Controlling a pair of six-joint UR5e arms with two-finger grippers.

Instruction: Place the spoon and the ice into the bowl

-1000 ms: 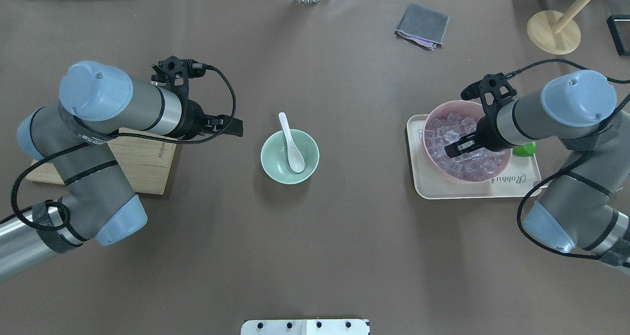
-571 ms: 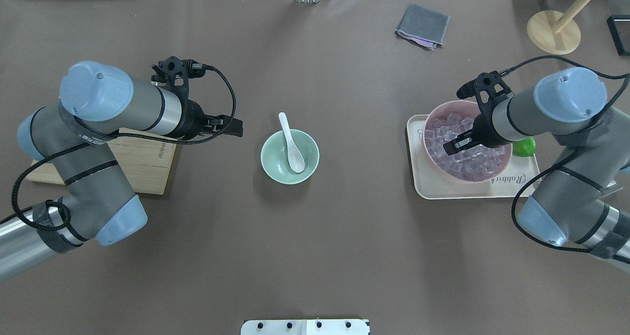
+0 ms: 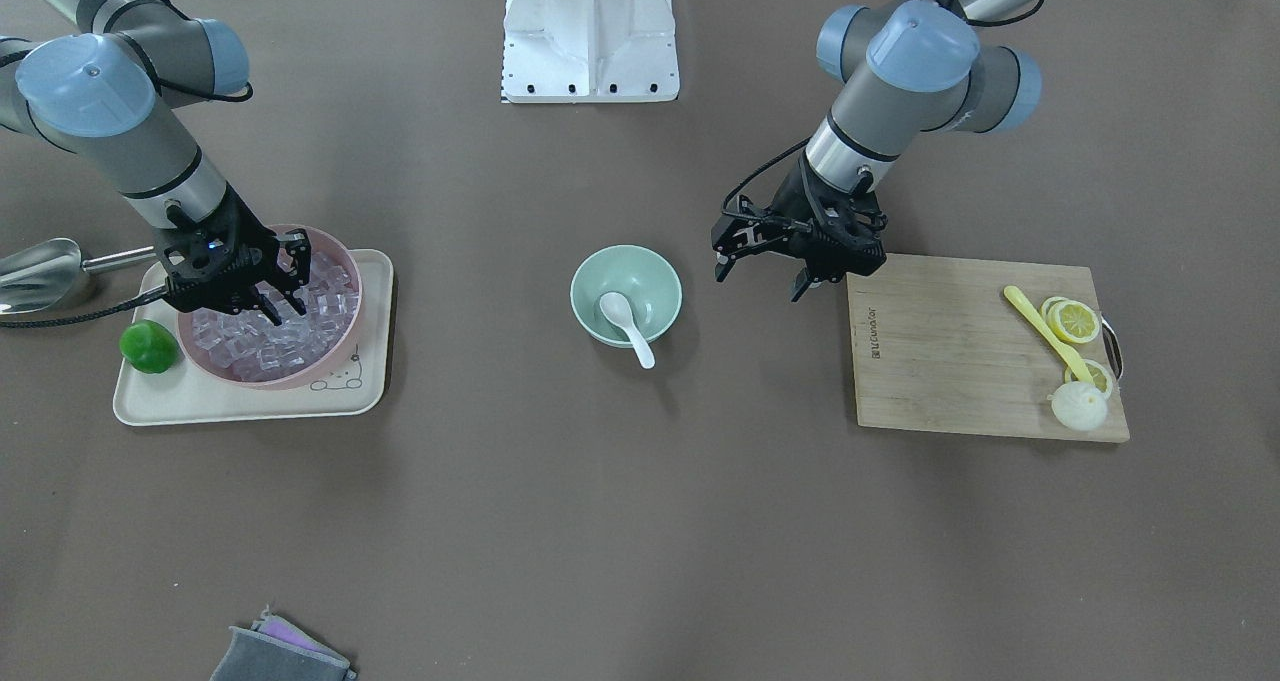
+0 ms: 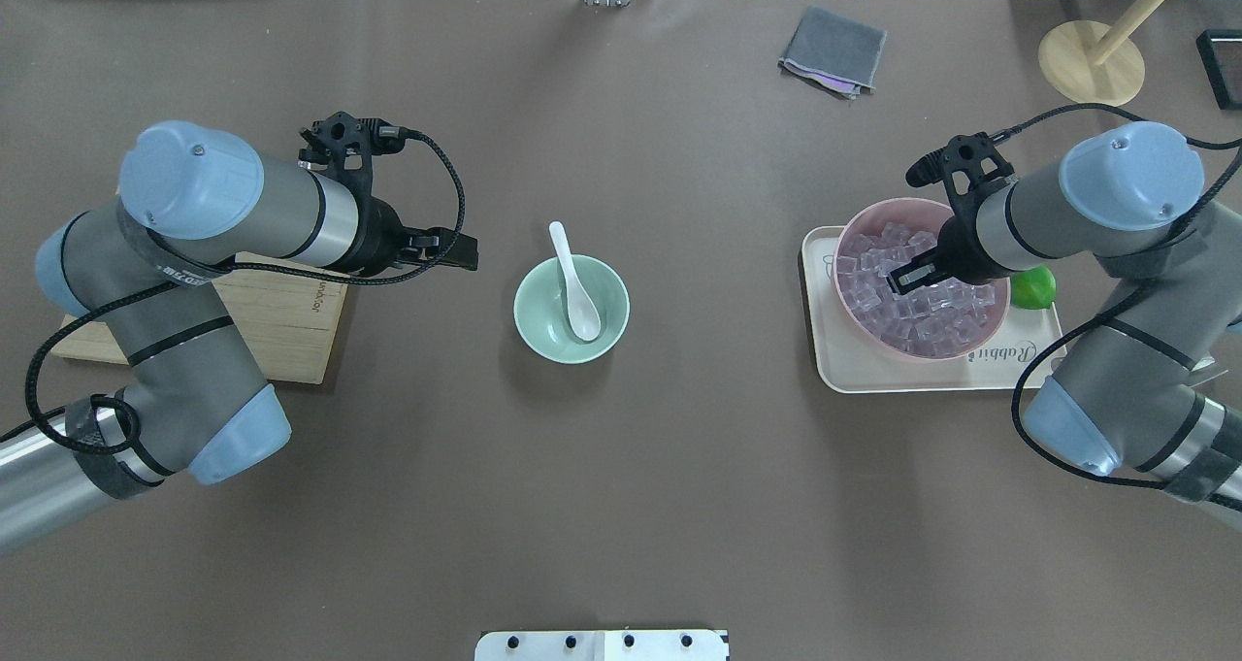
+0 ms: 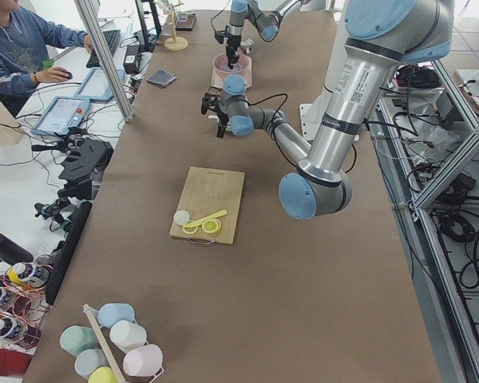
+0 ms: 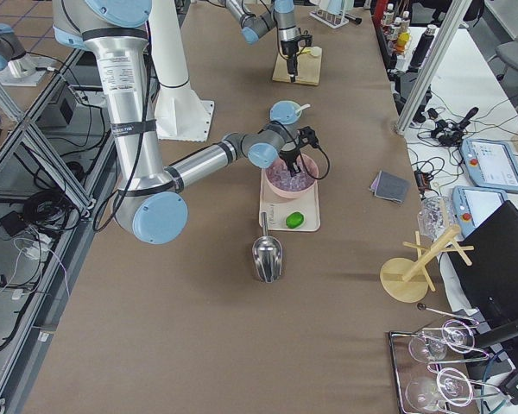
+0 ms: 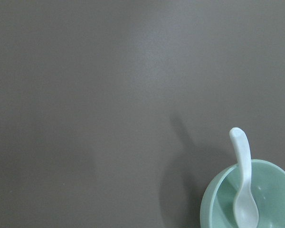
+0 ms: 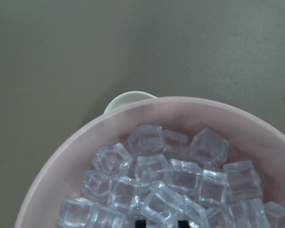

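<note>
The mint-green bowl (image 4: 543,326) stands mid-table, also in the front view (image 3: 650,276) and the left wrist view (image 7: 275,190). The white spoon (image 4: 574,287) lies in it, scoop down, handle over the far rim; it also shows in the front view (image 3: 627,327) and the left wrist view (image 7: 243,190). My left gripper (image 3: 760,283) hovers open and empty left of the bowl. Clear ice cubes (image 4: 927,307) fill the pink bowl (image 4: 873,216). My right gripper (image 4: 900,280) is closing, its fingertips (image 8: 140,222) down among the ice (image 8: 156,171), astride a cube.
The pink bowl stands on a cream tray (image 4: 844,370) beside a green lime (image 4: 1033,287). A metal scoop (image 3: 40,261) lies to the right of the tray. A wooden board (image 3: 950,351) holds a yellow knife (image 3: 1045,331) and lemon slices (image 3: 1075,319). A grey cloth (image 4: 833,49) lies far back.
My right arm has shifted and its gripper has moved a little toward the far side of the pink bowl over the ice. The left arm, bowl and spoon have not moved.
</note>
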